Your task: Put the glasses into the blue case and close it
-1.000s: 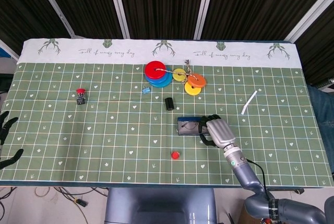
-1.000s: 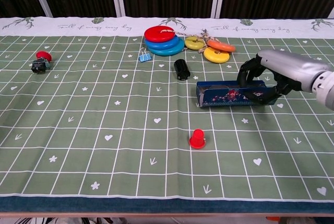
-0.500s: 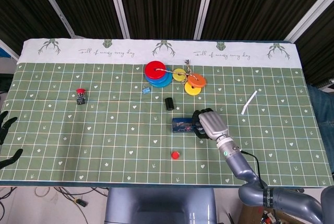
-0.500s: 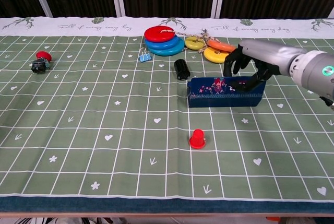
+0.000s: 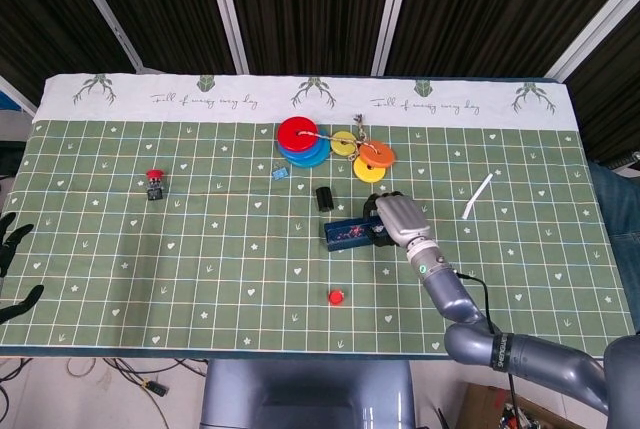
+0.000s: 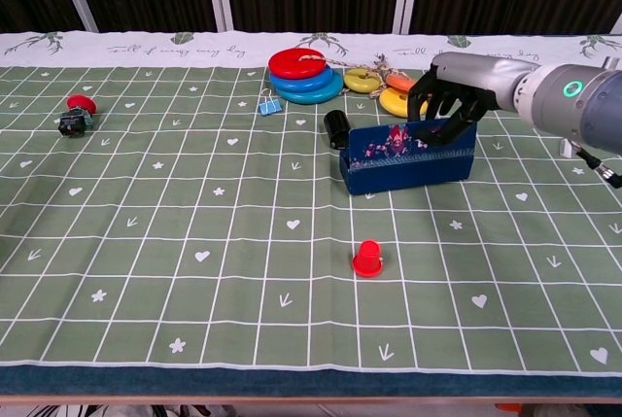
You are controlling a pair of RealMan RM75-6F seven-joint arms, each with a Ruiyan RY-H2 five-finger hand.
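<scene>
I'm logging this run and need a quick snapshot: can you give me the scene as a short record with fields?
surface: green gridded tablecloth
blue case: lifted up on its edge, beside the black cylinder
right hand: fingers curled over the case's top edge, holding it
left hand: at table's left edge, holding nothing
glasses: not visible
nearby: stacked rings, red cap

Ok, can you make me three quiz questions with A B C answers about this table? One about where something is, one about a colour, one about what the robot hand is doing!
1. Where is the small red cap?
A. In front of the blue case
B. On the rings
C. In the right hand

2. What colour is the top ring of the stack?
A. Green
B. Red
C. Black

3. What is the right hand doing?
A. Pointing up
B. Lying flat
C. Gripping the blue case

Answers: 1 A, it sits nearer the camera. 2 B, red lies on blue. 3 C, fingers wrap the case's top edge.
</scene>
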